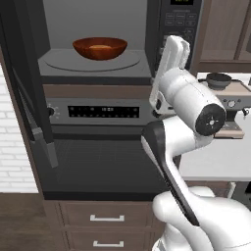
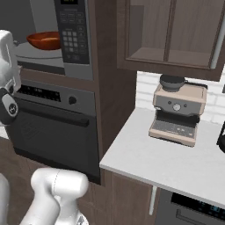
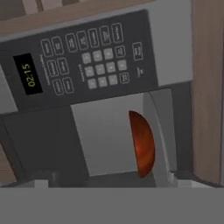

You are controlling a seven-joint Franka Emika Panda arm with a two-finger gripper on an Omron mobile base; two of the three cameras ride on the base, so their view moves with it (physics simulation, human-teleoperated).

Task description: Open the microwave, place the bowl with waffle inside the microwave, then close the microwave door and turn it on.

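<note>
My fingers stand spread wide with nothing between them; my gripper [image 1: 171, 44] is raised in front of the microwave's [image 1: 98, 29] right side, just before the keypad column. Looking along my hand, rolled on its side, I face the keypad [image 3: 92, 61] with its rows of grey buttons and the small display [image 3: 28, 74] lit in green digits. Next to it in that view lies the pale grey cavity wall, and the curved edge of the bowl [image 3: 143, 144] shows as a reddish-brown half-disc.

From the left base view, the bowl [image 1: 100, 48] sits upright on the round glass turntable [image 1: 88, 62], about at the middle of the open cavity, and the waffle [image 1: 100, 47] shows as a small golden patch inside it. The microwave door [image 1: 24, 98] is swung open to the left, a dark panel seen nearly edge-on and reaching down past the oven's control strip.

Below the microwave is the oven [image 1: 103, 152] with its dark glass front, and drawers [image 1: 107, 218] under that. To the right, on the pale counter [image 2: 176, 162], stands a coffee machine [image 2: 179, 114], well apart from my hand.
</note>
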